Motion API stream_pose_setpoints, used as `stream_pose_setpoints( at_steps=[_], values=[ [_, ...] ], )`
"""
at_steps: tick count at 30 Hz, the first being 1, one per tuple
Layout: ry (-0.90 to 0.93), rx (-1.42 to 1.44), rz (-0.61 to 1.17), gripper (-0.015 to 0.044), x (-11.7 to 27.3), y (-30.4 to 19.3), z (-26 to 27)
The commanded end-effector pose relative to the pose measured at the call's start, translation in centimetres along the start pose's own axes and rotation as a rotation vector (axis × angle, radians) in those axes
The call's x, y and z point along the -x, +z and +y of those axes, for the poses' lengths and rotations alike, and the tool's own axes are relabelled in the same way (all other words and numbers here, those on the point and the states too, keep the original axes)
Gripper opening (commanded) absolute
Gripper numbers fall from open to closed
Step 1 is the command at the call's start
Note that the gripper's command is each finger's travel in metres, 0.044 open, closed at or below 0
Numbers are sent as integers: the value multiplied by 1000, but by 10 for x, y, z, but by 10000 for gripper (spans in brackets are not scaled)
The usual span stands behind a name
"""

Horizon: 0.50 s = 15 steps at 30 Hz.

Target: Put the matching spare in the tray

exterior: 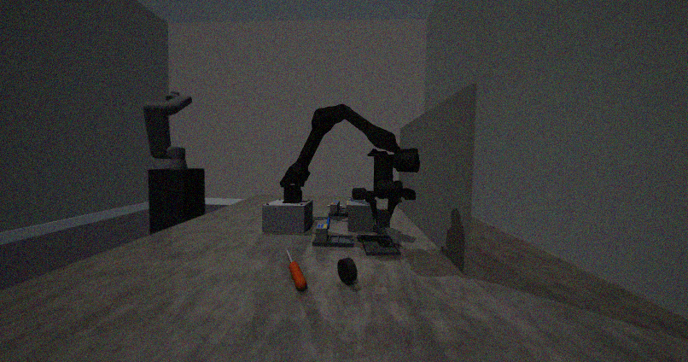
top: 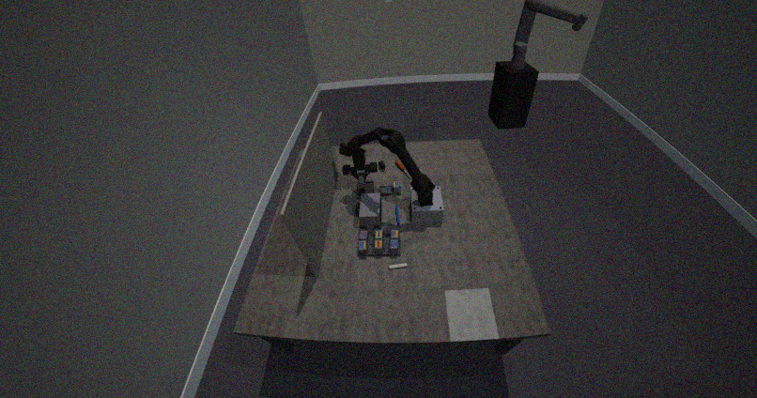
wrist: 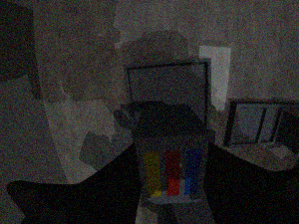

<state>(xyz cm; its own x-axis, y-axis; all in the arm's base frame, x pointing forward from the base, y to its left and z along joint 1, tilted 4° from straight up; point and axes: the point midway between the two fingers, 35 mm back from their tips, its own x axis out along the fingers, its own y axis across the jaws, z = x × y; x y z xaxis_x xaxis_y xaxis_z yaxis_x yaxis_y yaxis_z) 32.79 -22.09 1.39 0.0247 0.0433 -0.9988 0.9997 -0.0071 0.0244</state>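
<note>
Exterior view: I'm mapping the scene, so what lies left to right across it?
Second arm on black pedestal → grey base block → orange screwdriver → black puck → pincer → upright panel.

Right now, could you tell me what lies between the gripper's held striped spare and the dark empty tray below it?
Nothing: the wrist view shows the yellow, red and blue striped spare above the dark rectangular tray, with no other object between them.

My tool (wrist: 173, 189) grips the spare (wrist: 172, 172), a small dark block whose face shows yellow, red and blue stripes. It hangs upright above the tray (wrist: 168, 90), a dark-rimmed square on the counter (wrist: 73, 127); the mounted unit (top: 370, 207) stands nearby.
</note>
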Motion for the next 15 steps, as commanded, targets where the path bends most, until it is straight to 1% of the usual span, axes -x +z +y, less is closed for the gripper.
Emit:
stream_pose_setpoints(
  at_steps=[1,15],
  values=[
    [-7,-6,10,0,-8,-2,-2],
    [-7,-6,10,0,-23,-3,-3]
  ],
)
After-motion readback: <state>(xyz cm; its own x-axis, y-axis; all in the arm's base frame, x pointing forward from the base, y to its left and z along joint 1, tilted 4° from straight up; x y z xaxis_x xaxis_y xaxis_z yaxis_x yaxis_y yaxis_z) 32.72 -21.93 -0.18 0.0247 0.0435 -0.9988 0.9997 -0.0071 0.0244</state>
